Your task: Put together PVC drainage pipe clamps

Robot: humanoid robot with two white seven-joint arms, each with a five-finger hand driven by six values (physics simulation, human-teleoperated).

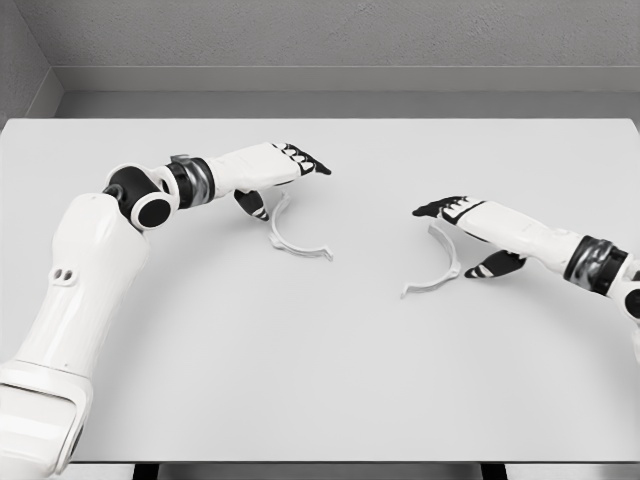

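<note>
Two white half-ring clamp pieces lie on the white table. The left clamp half curves from under my left hand down toward the table's middle. That hand hovers over its upper end, fingers extended, thumb beside the piece, holding nothing that I can see. The right clamp half lies just left of my right hand. Its fingers stretch flat above the piece's upper end and the thumb reaches out below, near the curve. The two halves lie apart, with a gap between them.
A strip of grey floor lies between the table's far edge and a grey wall. My left arm crosses the left side of the table and the right forearm enters from the right edge.
</note>
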